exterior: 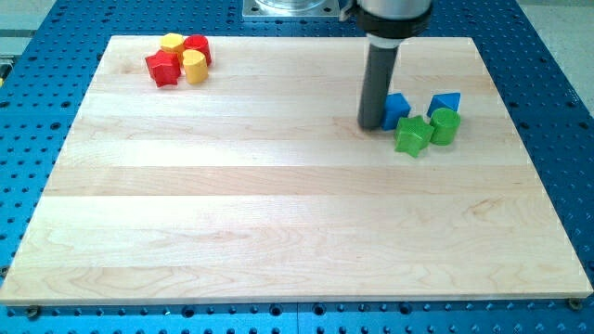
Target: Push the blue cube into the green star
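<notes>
The blue cube (397, 109) sits at the board's upper right, its left side partly hidden by the rod. The green star (411, 135) lies just below and right of it, touching or nearly touching. My tip (371, 125) rests on the board right against the blue cube's left side. A green cylinder (445, 125) stands against the star's right side, and a second blue block (445, 101) sits just above that cylinder.
At the board's upper left is a tight cluster: a red star (162, 68), a yellow cylinder (194, 67), a yellow block (173, 42) and a red block (198, 47). The wooden board (278, 204) lies on a blue perforated table.
</notes>
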`<act>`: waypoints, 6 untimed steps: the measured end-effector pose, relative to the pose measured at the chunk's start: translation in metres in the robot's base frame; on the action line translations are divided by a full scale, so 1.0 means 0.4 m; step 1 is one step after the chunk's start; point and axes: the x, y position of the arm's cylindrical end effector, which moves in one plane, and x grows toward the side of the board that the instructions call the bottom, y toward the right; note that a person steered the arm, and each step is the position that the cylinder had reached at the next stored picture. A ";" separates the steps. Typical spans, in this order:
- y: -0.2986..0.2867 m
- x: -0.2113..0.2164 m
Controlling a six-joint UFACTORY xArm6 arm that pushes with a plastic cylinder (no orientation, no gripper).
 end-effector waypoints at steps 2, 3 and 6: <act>-0.022 -0.136; 0.037 -0.128; 0.070 -0.050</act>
